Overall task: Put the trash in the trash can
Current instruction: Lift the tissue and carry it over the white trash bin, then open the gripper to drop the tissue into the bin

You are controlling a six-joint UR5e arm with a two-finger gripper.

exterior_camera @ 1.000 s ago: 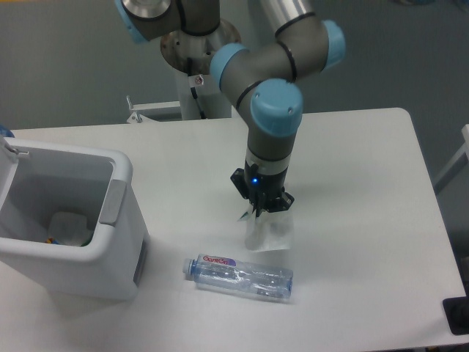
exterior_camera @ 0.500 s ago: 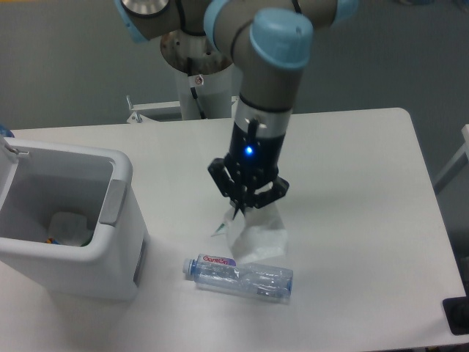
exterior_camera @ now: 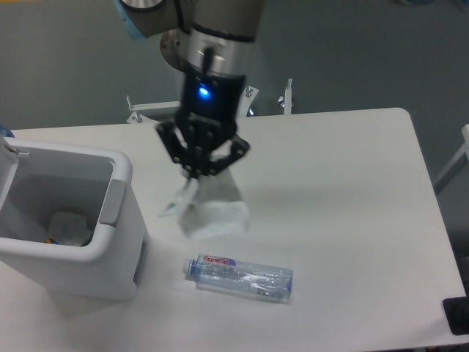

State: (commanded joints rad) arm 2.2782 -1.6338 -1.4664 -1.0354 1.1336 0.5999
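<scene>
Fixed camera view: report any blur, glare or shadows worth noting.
Fixed camera: the gripper and hanging tissue look slightly motion-blurred; the bottle and trash can are sharp. A blue light glows on the wrist. Lighting is soft and even, with faint shadows on the table.

The gripper [exterior_camera: 196, 174] hangs above the table [exterior_camera: 352, 191] with its fingers closed on the top of the wrapper [exterior_camera: 212, 213]. The bottle [exterior_camera: 239, 276] lies on the table. The open bin [exterior_camera: 69, 220] stands on the left.
</scene>
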